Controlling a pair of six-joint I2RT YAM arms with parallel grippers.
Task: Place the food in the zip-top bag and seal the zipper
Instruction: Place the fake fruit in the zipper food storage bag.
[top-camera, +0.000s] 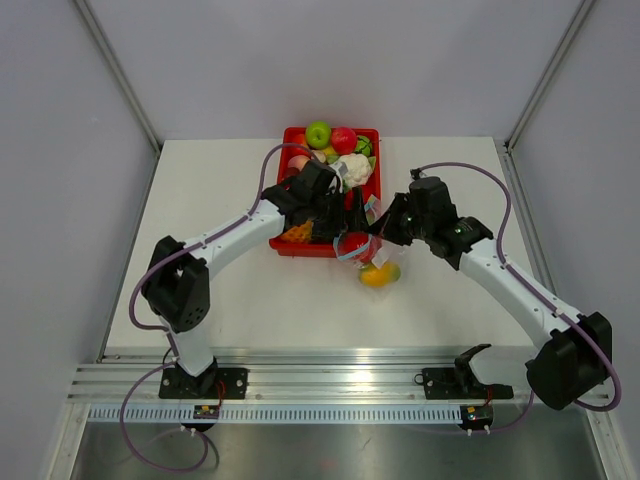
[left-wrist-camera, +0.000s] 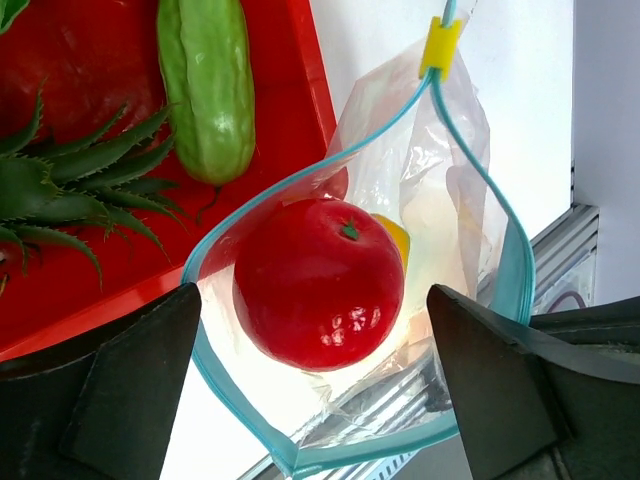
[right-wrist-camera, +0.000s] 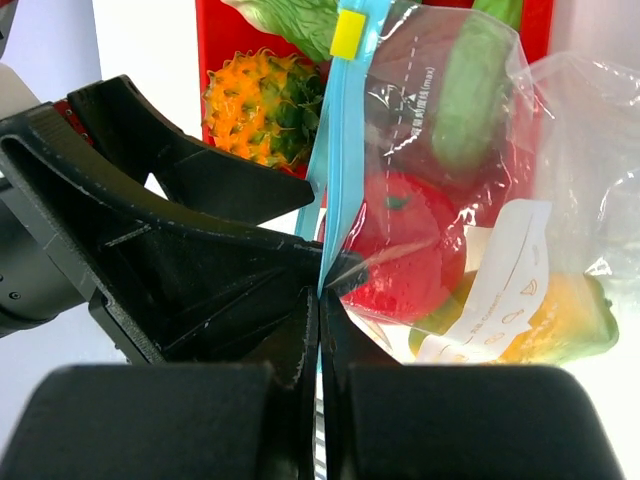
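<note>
Nearest you, the near edge of the table (top-camera: 220, 310) carries both arm bases, with bare white surface from there to mid-table and along the left and right edges. Item: one zip-top bag (top-camera: 375, 262), clear and crinkled, lying just off the near right corner of the tray (top-camera: 290, 133). Contents, two pieces of food: one red tomato (left-wrist-camera: 318, 282) sitting at the mouth and one orange-yellow mango (right-wrist-camera: 560, 320) deeper in, beside a white printed label (right-wrist-camera: 500, 290). The zipper (left-wrist-camera: 470, 150) is unsealed and spread into a loop around the tomato, with one yellow slider (right-wrist-camera: 347, 33) at its end. Your right gripper (right-wrist-camera: 320, 300) is pinched tight on the teal strip at one side of the mouth. Your left gripper (left-wrist-camera: 315, 340) hangs over the mouth with its jaws spread fully and nothing between them but the tomato below; its fingers (left-wrist-camera: 130, 390) grip nothing. Farther out, one red tray at the middle of the far edge. It holds one green apple (top-camera: 318, 133), several reddish fruits (top-camera: 344, 139), one white cauliflower (top-camera: 356, 168), one pale green cucumber (left-wrist-camera: 205, 85), one orange pineapple with a spiky green crown and some leafy greens. Other pieces are hidden under the left arm, so the tray total cannot be fixed.
</note>
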